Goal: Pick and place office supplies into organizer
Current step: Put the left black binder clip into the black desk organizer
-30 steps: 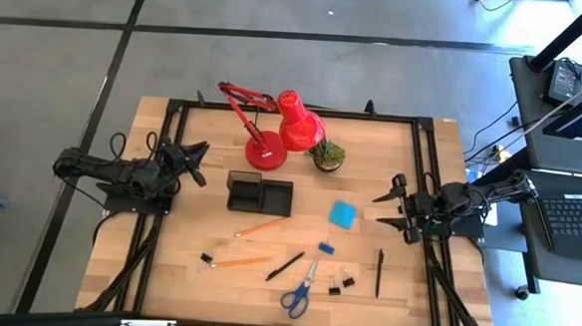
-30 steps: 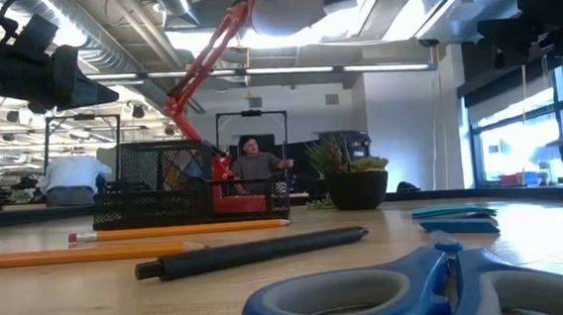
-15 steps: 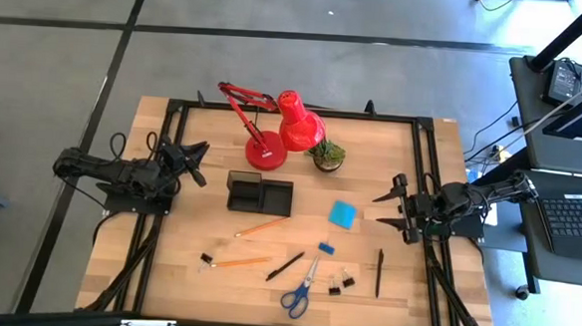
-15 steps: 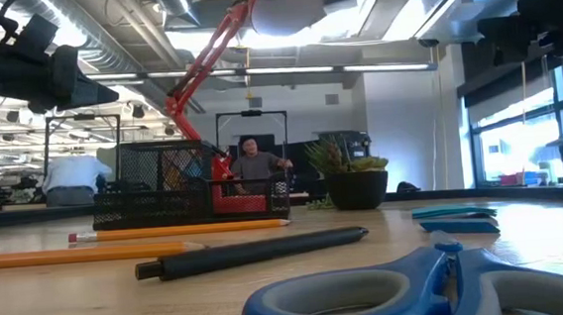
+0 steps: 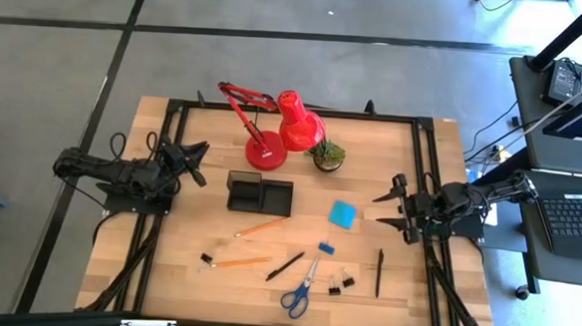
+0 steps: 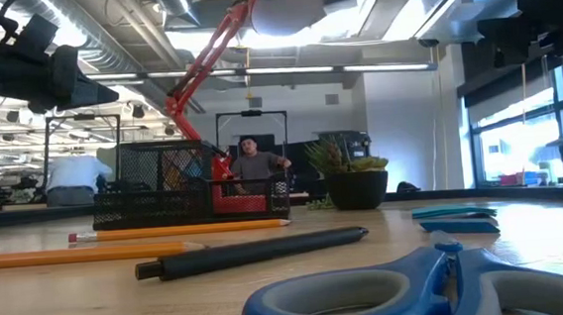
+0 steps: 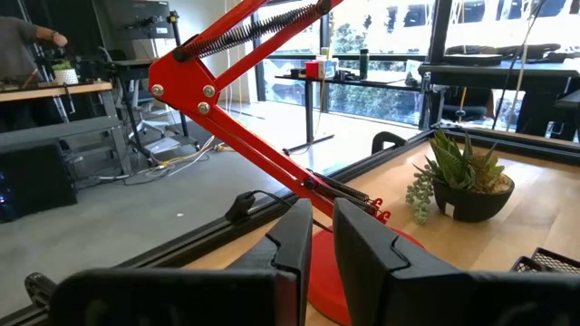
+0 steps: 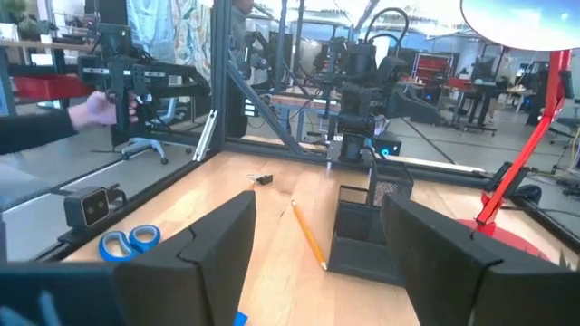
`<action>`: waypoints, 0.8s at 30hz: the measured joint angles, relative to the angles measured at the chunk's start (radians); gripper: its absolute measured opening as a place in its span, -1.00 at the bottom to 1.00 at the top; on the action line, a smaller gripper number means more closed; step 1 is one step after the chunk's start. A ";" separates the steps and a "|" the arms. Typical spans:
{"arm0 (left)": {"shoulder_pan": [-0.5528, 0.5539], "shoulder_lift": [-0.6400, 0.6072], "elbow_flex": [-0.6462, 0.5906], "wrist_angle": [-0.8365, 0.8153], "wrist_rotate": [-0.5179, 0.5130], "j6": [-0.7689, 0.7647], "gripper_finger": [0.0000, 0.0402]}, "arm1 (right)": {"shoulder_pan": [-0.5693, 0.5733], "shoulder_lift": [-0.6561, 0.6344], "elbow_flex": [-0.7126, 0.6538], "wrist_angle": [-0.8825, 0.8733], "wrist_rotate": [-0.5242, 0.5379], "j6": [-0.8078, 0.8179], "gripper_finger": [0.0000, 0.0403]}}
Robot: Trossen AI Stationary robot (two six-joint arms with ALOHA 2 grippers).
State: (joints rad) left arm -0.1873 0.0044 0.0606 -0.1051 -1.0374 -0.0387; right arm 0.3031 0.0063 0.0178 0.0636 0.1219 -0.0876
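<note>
**Operator:** Nothing has moved since the earlier frames. State of the fingers?

**Technician:** Right gripper [image 5: 385, 211] fingers spread wide, empty, at the table's right edge. Left gripper [image 5: 197, 159] fingers narrow, empty, beside the red lamp [image 5: 283, 131].

**Operator:** Supplies?

**Technician:** All outside the organizer [image 5: 259, 193]: pencils [image 5: 262, 226], scissors [image 5: 301, 289], note pad [image 5: 343, 214]. Step in hand is probably the first pick; the next move calls for a descent onto one item.
</note>
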 joint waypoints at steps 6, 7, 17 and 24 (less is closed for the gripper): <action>0.000 0.000 0.000 0.000 0.000 0.000 -0.79 | 0.000 0.000 0.000 0.000 -0.003 0.166 0.20; 0.000 0.000 0.000 0.000 0.000 0.000 -0.79 | 0.000 0.000 0.000 0.000 -0.003 0.183 0.20; 0.000 0.000 0.000 0.000 0.003 0.000 -0.79 | 0.000 0.000 0.000 0.001 -0.003 0.244 0.20; 0.000 0.000 0.000 -0.002 0.058 0.001 -0.66 | 0.000 0.000 0.000 0.001 -0.002 0.273 0.20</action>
State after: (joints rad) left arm -0.1875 0.0044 0.0607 -0.1069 -0.9792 -0.0381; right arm 0.3033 0.0061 0.0180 0.0645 0.1201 0.1854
